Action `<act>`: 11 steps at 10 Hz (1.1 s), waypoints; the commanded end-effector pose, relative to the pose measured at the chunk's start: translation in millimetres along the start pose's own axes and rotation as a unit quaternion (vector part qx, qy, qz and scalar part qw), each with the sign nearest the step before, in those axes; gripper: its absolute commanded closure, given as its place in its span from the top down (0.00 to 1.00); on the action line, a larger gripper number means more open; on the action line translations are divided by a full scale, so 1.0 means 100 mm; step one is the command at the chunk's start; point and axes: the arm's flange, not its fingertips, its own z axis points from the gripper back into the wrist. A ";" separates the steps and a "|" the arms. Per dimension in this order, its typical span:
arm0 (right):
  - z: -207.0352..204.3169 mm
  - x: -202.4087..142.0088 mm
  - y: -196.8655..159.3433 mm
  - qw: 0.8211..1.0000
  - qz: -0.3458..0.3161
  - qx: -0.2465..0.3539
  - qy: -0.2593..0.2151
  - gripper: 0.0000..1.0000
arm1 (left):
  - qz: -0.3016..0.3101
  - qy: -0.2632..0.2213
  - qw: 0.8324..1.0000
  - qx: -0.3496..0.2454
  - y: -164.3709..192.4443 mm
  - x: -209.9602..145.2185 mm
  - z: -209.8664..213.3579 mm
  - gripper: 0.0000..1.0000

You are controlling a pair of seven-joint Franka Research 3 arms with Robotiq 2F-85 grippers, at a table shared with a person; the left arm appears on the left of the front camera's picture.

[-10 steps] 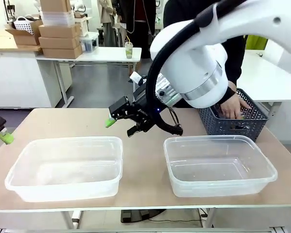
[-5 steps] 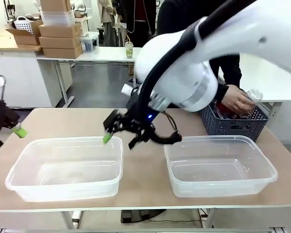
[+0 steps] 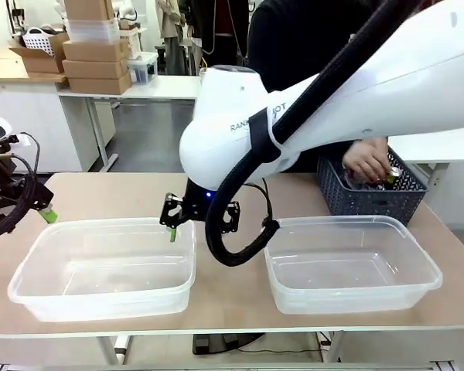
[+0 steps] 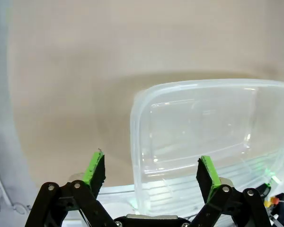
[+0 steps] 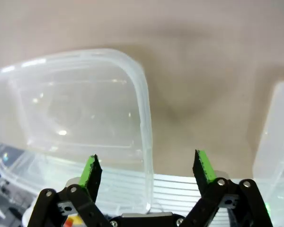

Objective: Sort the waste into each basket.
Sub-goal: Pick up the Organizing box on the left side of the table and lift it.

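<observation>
Waste [image 3: 390, 178] lay in the grey crate [image 3: 371, 205] under a person's hand [image 3: 363, 164], far right of the right gripper [image 3: 201, 224] and farther from the left gripper [image 4: 151, 165], both wide and empty.

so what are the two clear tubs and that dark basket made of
The left tub and right tub look like clear glossy plastic: the table shows through. The dark grey basket seems matte moulded plastic, going by its lattice walls.
</observation>
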 end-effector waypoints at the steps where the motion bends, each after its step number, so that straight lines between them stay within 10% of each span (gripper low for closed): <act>1: -0.17 0.07 0.31 0.999 -0.020 -0.034 0.001 1.00 | -0.015 0.016 0.999 0.023 0.04 -0.49 -0.51 1.00; 6: -0.43 0.18 0.31 0.996 -0.050 -0.069 -0.003 1.00 | -0.042 0.072 0.995 0.055 0.03 -0.58 -0.73 1.00; 7: -0.44 0.16 0.33 0.997 -0.045 -0.064 -0.007 0.44 | -0.033 0.072 0.994 0.073 0.04 -0.56 -0.76 0.78; 8: -0.44 0.15 0.34 0.996 -0.044 -0.072 -0.010 0.42 | -0.023 0.069 0.994 0.082 0.04 -0.56 -0.77 0.42; 9: -0.42 0.15 0.32 0.997 -0.047 -0.068 -0.008 0.00 | -0.021 0.066 0.994 0.087 0.07 -0.56 -0.76 0.20; 10: -0.40 0.15 0.30 0.996 -0.048 -0.073 -0.007 0.00 | -0.015 0.062 0.994 0.090 0.07 -0.56 -0.76 0.36; 11: -0.40 0.14 0.30 0.996 -0.047 -0.075 -0.007 0.00 | -0.010 0.059 0.994 0.087 0.07 -0.56 -0.76 0.00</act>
